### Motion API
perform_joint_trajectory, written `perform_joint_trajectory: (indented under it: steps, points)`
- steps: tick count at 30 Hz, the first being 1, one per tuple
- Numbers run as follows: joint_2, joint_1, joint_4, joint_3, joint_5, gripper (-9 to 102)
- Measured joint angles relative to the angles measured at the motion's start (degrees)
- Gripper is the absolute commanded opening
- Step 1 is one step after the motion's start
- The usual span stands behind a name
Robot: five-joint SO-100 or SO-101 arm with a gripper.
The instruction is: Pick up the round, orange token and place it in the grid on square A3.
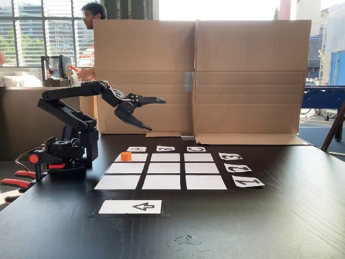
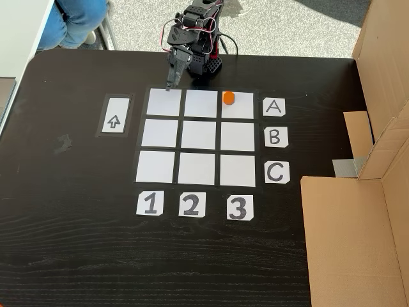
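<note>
Fingers [image 1: 152, 114] spread apart and empty, raised over the grid [image 2: 200, 136]. Orange token [image 2: 228, 98] sitting already in square A3 [image 2: 238, 108], near its upper left corner. Probably finished: best withdrawn upward and back, without brushing the token.

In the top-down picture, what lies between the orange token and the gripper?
In the fixed view from above, the token sits in the row-A cell above label 3. Between it and the gripper lies one blank white cell of the grid, nothing else.
</note>
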Motion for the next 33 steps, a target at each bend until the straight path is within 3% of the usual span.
perform_joint_trajectory:
  steps: [2,8,14,19,26,33]
  points:
    - [1.1,5.3,-1.5,-0.2,2.3,0]
    - [5.0,21.2,-2.6,-0.4,8.8,0]
    - [10.5,43.9,-4.1,3.4,20.9,0]
    - [17.9,58.9,-4.2,10.4,25.1,0]
    - [32.3,72.2,-4.4,25.8,25.8,0]
    - [36.4,76.4,-5.7,36.4,25.7,0]
